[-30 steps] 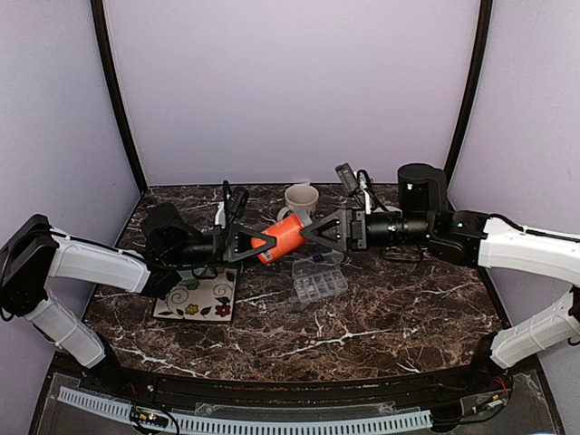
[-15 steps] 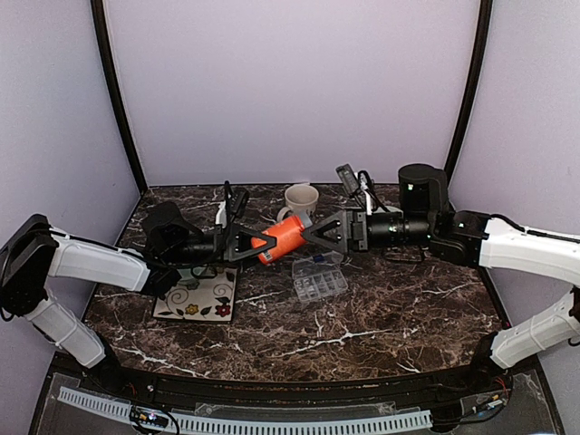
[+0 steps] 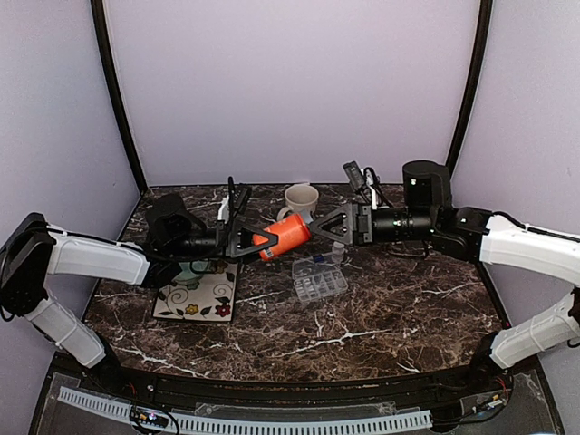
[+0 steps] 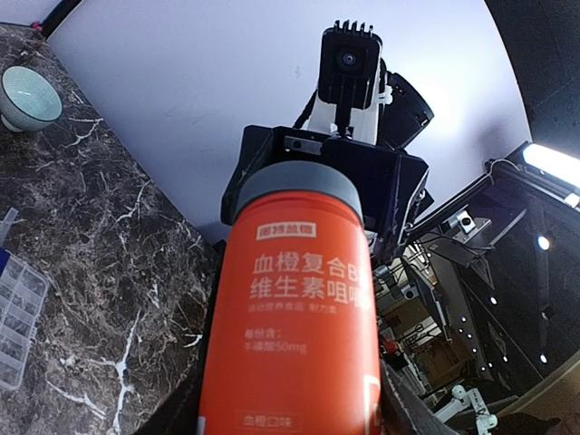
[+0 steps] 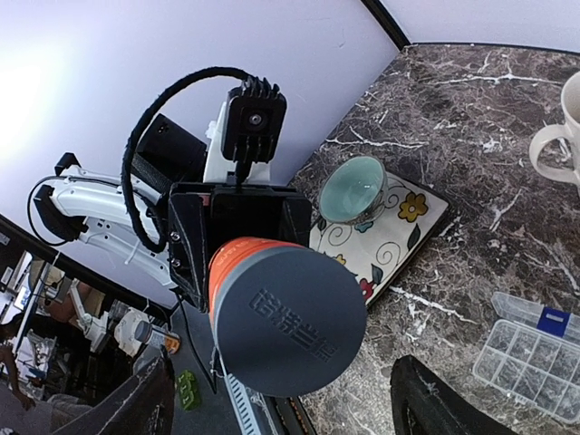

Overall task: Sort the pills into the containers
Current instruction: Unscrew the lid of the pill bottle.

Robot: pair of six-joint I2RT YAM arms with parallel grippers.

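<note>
An orange bottle (image 3: 283,236) with a grey cap (image 5: 290,317) hangs sideways above the table, and my left gripper (image 3: 256,241) is shut on its body (image 4: 294,326). My right gripper (image 3: 314,228) faces the cap end, open, with one finger (image 5: 136,403) on each side and clear of it. The clear organiser box (image 3: 319,276) with its small containers lies flat on the marble below the bottle; it also shows at the left wrist view's edge (image 4: 14,308) and the right wrist view's corner (image 5: 535,353). No pills can be made out.
A cream mug (image 3: 301,198) stands behind the bottle. A pale green bowl (image 5: 352,188) sits on a flowered tile (image 3: 195,297) under my left arm. A second green bowl (image 4: 29,93) rests on the marble farther off.
My right gripper's jaws have spread wider and it has drawn back slightly from the cap. The left gripper has kept hold of the bottle.
</note>
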